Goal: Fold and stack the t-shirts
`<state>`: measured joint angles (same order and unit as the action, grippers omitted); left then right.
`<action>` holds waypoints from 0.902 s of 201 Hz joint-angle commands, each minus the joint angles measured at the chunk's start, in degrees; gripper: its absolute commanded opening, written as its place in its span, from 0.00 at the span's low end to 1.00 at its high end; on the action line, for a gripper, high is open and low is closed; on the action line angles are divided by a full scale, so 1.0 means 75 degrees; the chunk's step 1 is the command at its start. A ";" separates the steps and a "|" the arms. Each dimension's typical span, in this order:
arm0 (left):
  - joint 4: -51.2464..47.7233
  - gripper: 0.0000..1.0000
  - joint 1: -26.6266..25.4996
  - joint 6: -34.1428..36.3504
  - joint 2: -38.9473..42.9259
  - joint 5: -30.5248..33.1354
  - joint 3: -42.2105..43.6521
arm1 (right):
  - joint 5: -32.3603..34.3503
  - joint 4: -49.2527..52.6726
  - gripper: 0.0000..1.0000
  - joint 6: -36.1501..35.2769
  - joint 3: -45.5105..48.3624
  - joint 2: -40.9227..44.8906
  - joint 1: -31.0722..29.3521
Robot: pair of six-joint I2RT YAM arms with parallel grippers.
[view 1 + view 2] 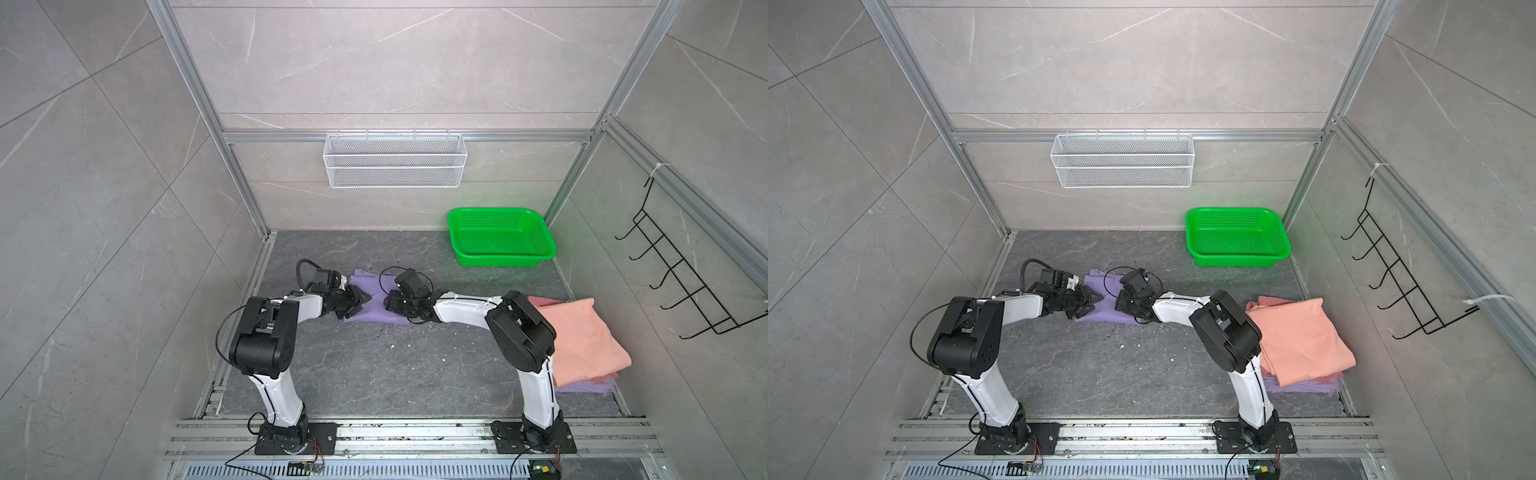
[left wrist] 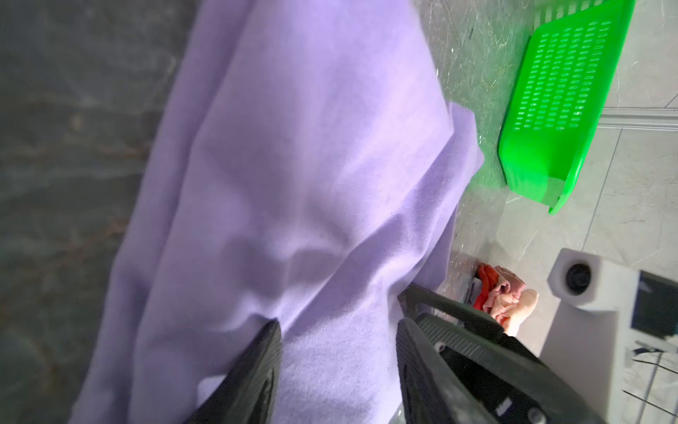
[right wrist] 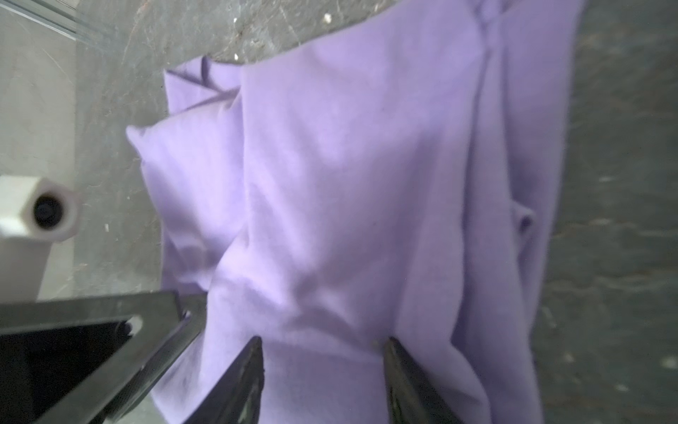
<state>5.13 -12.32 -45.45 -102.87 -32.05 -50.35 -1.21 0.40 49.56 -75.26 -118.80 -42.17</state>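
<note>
My left gripper (image 2: 337, 325) and right gripper (image 3: 323, 341) both stand parted, tips down on the soft lavender cotton t-shirt (image 1: 365, 280). Neither pinches it.

I see the lavender t-shirt (image 2: 293, 165) as soft matt cloth, the green basket (image 1: 505, 258) as glossy perforated plastic.
</note>
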 commanded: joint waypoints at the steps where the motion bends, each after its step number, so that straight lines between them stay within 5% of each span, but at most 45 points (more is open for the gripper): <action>1: -0.0191 0.54 -0.0645 -0.0518 0.0179 0.0737 0.0630 | 0.0478 0.1131 0.54 -0.0743 0.0486 -0.0035 0.0304; 43: 0.0340 0.54 -0.1862 -0.1405 0.0906 0.1182 0.1066 | 0.0704 0.1707 0.55 -0.1689 0.0579 0.0535 0.1029; 89: -0.1980 0.55 -0.1909 -0.0266 0.2879 0.1833 0.0474 | 0.0390 0.2199 0.59 -0.2199 0.0517 0.2442 0.1312; 119: -0.2764 0.55 -0.1963 0.0188 0.3116 0.1524 0.0471 | -0.0177 0.1996 0.63 -0.0838 0.1229 0.3602 0.1311; 153: -0.2953 0.56 -0.2279 0.0138 0.2923 0.1518 0.0545 | -0.0668 0.0265 0.72 0.1227 0.3203 0.4659 0.1299; 163: -0.2928 0.61 -0.2300 -0.0129 0.2839 0.1504 0.0659 | -0.0704 -0.0241 0.74 0.1750 0.3735 0.4897 0.1267; 175: -0.2747 0.83 -0.2392 -0.0439 0.2812 0.1474 0.0874 | -0.0558 -0.0550 0.75 0.2080 0.4184 0.5149 0.1198; 181: -0.2644 0.86 -0.2454 -0.0590 0.2817 0.1485 0.0982 | -0.0492 -0.0629 0.76 0.2171 0.4362 0.5236 0.1152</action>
<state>-13.98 -29.65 -46.68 -80.93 -20.91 -45.47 -4.62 2.20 55.83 -48.16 -82.15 -32.36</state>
